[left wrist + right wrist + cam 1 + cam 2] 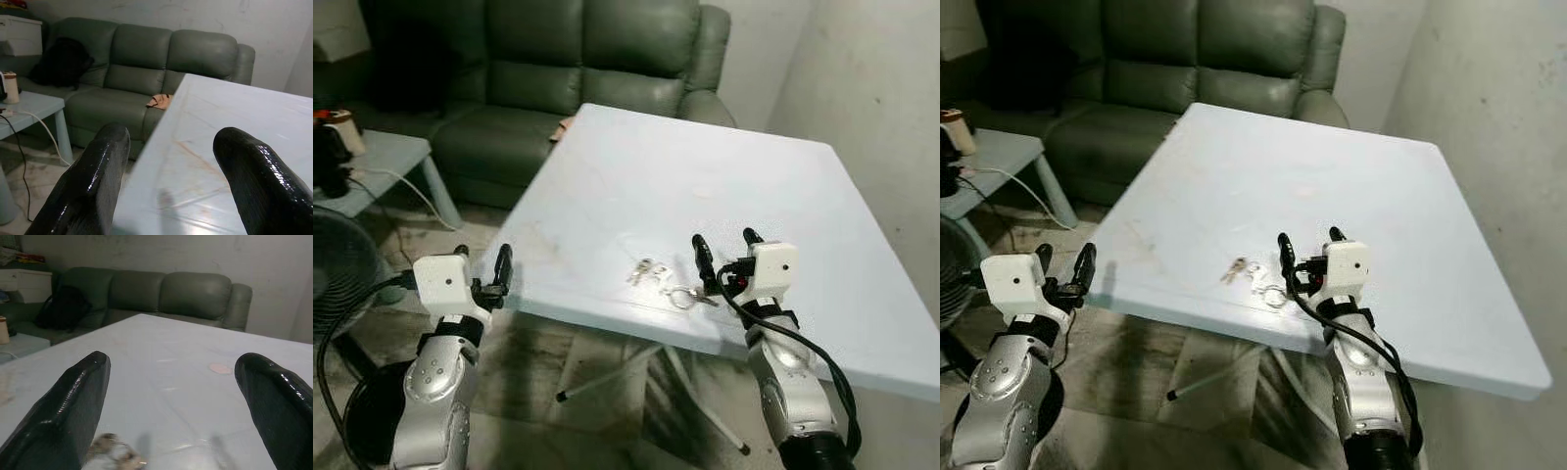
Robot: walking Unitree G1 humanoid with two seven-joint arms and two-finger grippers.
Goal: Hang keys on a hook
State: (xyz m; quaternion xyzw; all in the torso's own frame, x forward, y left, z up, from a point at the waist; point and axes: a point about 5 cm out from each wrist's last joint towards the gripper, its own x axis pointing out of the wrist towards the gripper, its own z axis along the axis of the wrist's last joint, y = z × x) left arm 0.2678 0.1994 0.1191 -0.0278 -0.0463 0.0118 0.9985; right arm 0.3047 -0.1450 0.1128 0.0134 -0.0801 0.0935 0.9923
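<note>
Right gripper (pixel 722 251): fingers spread, hovering just beside the keys (pixel 668 282) (ring nearest it).
Keys: flat on the desk (pixel 705 186), near its front edge.
Left gripper (pixel 481 262): spread, off the desk corner.
Next: lower, straddle ring, pinch low; no hook seen.

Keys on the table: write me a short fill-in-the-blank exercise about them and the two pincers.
1. The keys lie on the pale ____.
2. The right pincer hovers over the keys with its fingers ____.
3. The left pincer is beside the table's ____ edge.
4. Behind the table stands a green ____.

Missing words: table; open; left; sofa
</note>
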